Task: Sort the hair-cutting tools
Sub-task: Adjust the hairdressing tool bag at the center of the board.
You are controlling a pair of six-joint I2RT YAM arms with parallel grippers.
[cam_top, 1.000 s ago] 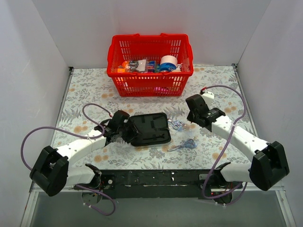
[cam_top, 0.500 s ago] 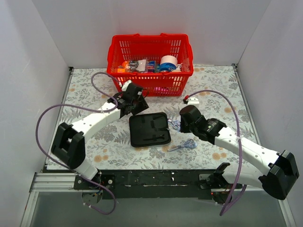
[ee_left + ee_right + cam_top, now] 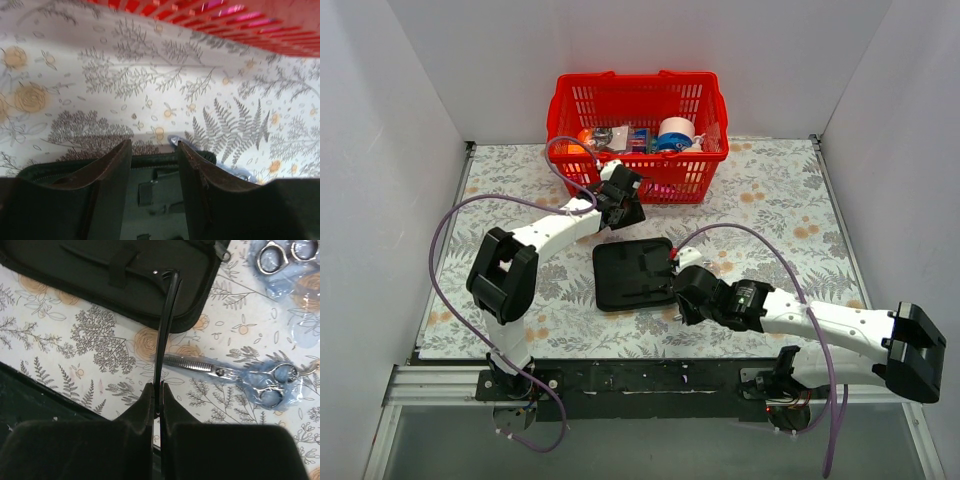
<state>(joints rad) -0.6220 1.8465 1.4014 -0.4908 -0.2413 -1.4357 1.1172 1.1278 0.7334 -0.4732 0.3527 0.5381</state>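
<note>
My right gripper [image 3: 161, 386] is shut on a slim black stick [image 3: 167, 325] that reaches up from its fingertips to the edge of the open black pouch [image 3: 125, 275]. Thinning scissors [image 3: 225, 372] with pale blue loops lie on the cloth just to the right of it. Another pair of scissors [image 3: 280, 255] lies further off. In the top view the right gripper [image 3: 678, 288] sits at the pouch's [image 3: 630, 275] right edge, and the arm covers the scissors. My left gripper [image 3: 623, 203] hovers between pouch and basket, open and empty [image 3: 153, 145], looking down at the pouch [image 3: 150, 190].
A red plastic basket [image 3: 638, 180] with tape and small items stands at the back centre, just beyond the left gripper; its wall [image 3: 240, 20] fills the top of the left wrist view. White walls close in the floral-clothed table [image 3: 780, 200] on three sides.
The left arm swung from the pouch's left edge up to the basket's front. The right arm came toward the front and a little left, ending over the scissors at the pouch's right edge.
</note>
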